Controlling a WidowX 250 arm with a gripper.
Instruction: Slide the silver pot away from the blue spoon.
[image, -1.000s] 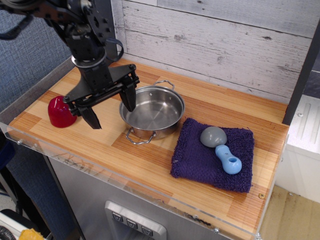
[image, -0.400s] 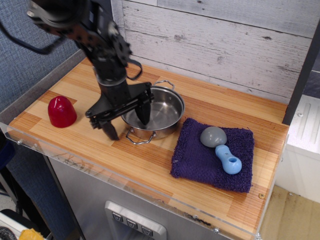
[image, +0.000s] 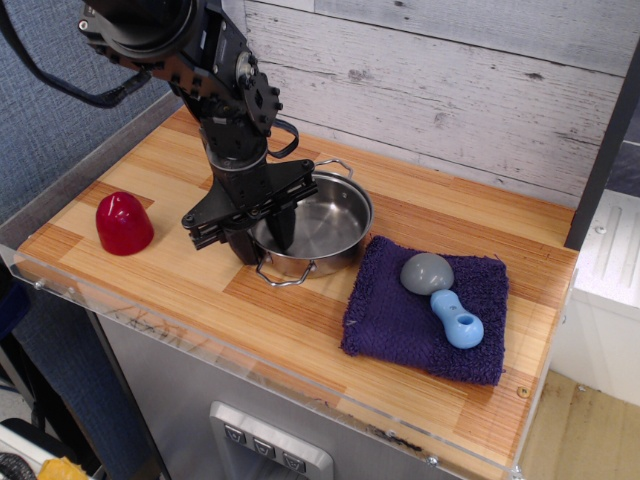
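Note:
The silver pot (image: 327, 214) stands near the middle of the wooden counter, with wire loop handles at its front and back. The blue spoon (image: 446, 296) lies on a purple cloth (image: 395, 322) to the pot's right, grey bowl towards the back and apart from the pot. My gripper (image: 263, 240) points down over the pot's left rim. One finger is inside the pot and the other outside its wall. The fingers stand close together on the rim.
A red dome-shaped object (image: 124, 223) sits at the counter's left front. A plank wall runs along the back. The wooden counter (image: 300, 320) has a clear plastic lip along its front edge and a drop at the right.
My gripper moved right from beside the red dome and came down over the pot's left rim. Its fingers narrowed around the wall. The pot shifted slightly to the right.

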